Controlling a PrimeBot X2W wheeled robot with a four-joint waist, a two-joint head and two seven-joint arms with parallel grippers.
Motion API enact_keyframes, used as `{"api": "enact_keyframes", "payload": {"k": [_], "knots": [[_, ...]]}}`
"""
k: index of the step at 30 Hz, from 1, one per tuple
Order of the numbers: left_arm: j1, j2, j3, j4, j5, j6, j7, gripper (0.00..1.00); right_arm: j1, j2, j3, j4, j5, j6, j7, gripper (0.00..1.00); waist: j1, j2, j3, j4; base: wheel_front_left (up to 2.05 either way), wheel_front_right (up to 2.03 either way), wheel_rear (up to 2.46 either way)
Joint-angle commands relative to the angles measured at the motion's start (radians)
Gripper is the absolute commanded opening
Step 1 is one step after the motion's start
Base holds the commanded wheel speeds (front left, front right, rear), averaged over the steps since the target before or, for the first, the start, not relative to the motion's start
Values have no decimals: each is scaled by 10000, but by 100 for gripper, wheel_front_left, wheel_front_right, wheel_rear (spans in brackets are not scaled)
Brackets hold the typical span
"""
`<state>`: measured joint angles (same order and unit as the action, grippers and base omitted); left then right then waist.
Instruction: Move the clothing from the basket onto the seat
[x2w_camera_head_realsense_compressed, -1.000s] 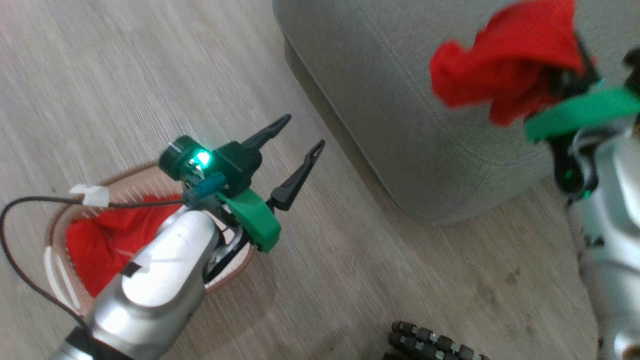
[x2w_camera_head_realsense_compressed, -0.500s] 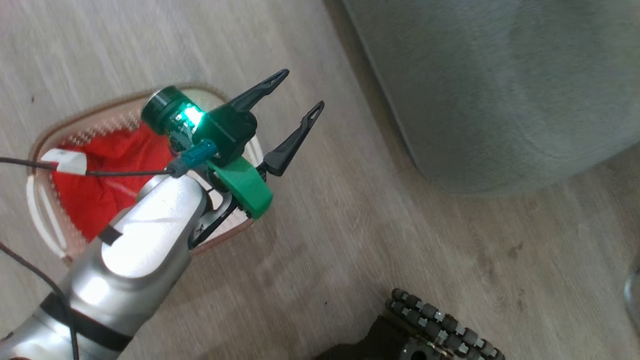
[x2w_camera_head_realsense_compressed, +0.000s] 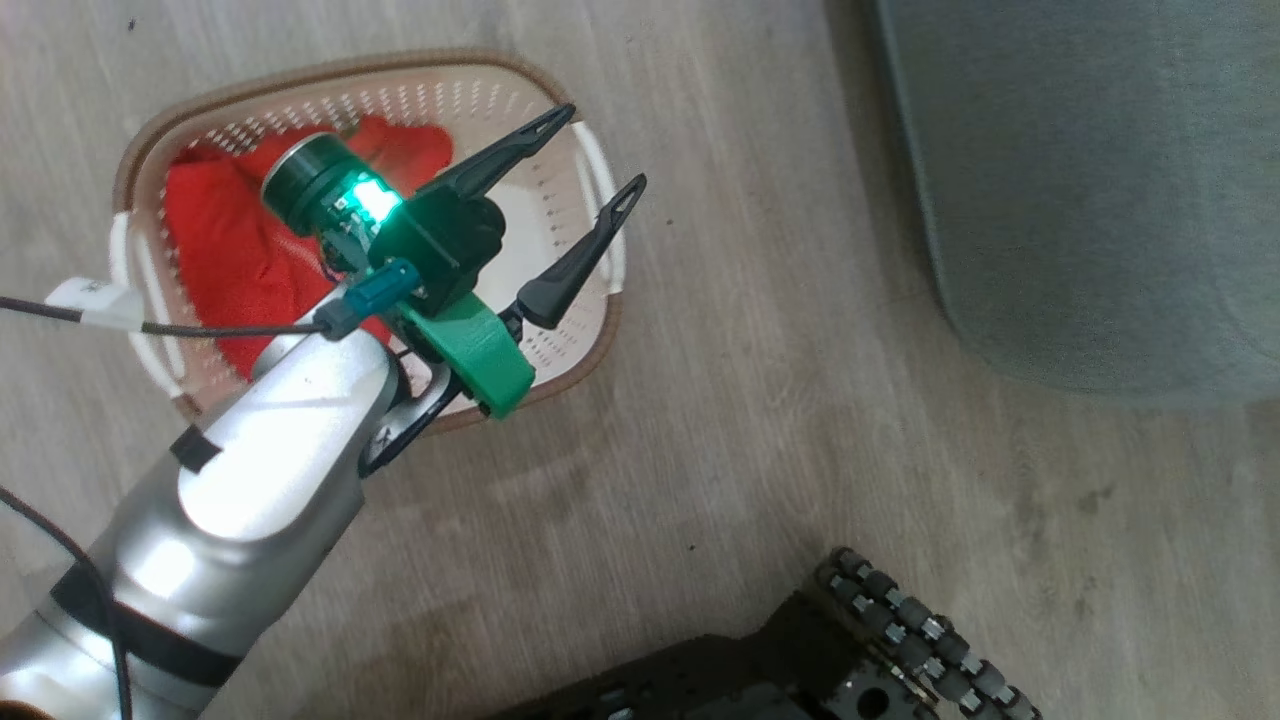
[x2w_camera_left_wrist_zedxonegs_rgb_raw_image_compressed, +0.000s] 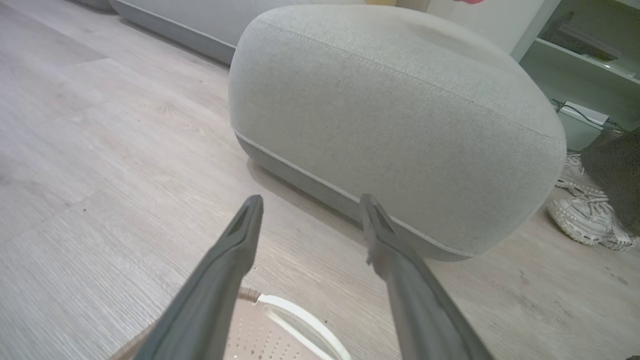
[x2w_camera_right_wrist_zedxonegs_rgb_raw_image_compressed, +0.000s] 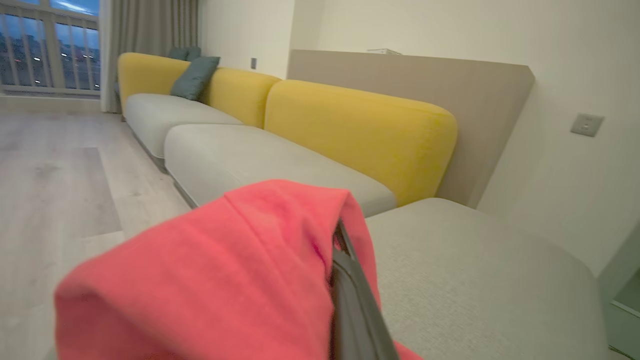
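Hovering over the oval cream basket (x2w_camera_head_realsense_compressed: 330, 75) with perforated walls and a brown woven-look rim, our left gripper (x2w_camera_head_realsense_compressed: 605, 144) has its two long dark fingers (x2w_camera_head_realsense_compressed: 565, 275) spread wide and empty, while crumpled red clothing (x2w_camera_head_realsense_compressed: 225, 250) lies in the basket's left half. Our right gripper (x2w_camera_right_wrist_zedxonegs_rgb_raw_image_compressed: 339, 235) is clamped tight on a soft red garment (x2w_camera_right_wrist_zedxonegs_rgb_raw_image_compressed: 210, 270) that drapes over its fingers, with the rounded, grey, coarse-weave seat (x2w_camera_right_wrist_zedxonegs_rgb_raw_image_compressed: 475, 270) just beyond. We note the seat's stitched seam and the pale wood-grain floor (x2w_camera_head_realsense_compressed: 800, 400) under the basket.
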<state>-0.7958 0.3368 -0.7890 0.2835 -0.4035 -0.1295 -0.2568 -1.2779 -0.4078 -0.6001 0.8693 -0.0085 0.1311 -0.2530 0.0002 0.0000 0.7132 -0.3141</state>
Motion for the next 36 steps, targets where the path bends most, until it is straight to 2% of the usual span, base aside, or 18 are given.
{"api": "enact_keyframes", "payload": {"k": [1, 2, 5, 10, 12, 13, 14, 15, 22, 30, 36], "knots": [[-150, 224, 274, -392, 55, -12, -49, 100, -288, -640, -433, -228, -377, -4, 100, 0, -2, 0, 349, 379, 0, 0, 0], [-119, 251, 293, -451, 63, -12, -49, 100, -413, -877, -982, -108, -705, -4, 252, 0, -2, 0, 502, 513, 0, 0, 0], [-8, 337, 329, -504, 79, -12, -49, 100, -527, -909, -1705, 121, -995, -4, 401, 0, -2, 0, 722, 586, 0, 0, 0], [176, 505, 403, -542, 87, -12, -49, 100, -157, -722, -2501, 620, -1442, -4, 326, 0, -2, 0, 867, 676, 0, 0, 0], [209, 530, 456, -562, 87, -12, -49, 100, 134, -690, -2498, 807, -1764, -4, 255, 0, -2, 0, 845, 703, 0, 0, 0], [222, 530, 483, -562, 79, -12, -49, 100, 261, -653, -2469, 876, -1868, -4, 191, 30, -2, 0, 815, 709, 0, 0, 0], [240, 521, 519, -555, 75, -12, -49, 100, 408, -581, -2419, 979, -1927, -4, 134, 73, -2, 0, 759, 705, 0, 0, 0], [269, 504, 545, -539, 67, -12, -49, 100, 550, -519, -2331, 1090, -1961, -4, 84, 100, -2, 0, 689, 698, 0, 0, 0], [460, 224, 683, -423, 14, -12, -49, 100, 1483, -382, -1607, 1727, -1542, -4, -74, 100, -2, 0, 69, 669, 0, 0, 0], [956, -198, 977, -184, -86, -12, -49, 100, 3491, -233, -248, 891, -102, -4, -85, 100, -2, 0, -1072, 741, 0, 0, 0], [1505, -587, 1335, -2, -160, -12, -49, 100, 4943, -366, 654, 911, 553, -4, -86, 100, -2, 0, -1965, 1052, 0, 0, 0]]}}
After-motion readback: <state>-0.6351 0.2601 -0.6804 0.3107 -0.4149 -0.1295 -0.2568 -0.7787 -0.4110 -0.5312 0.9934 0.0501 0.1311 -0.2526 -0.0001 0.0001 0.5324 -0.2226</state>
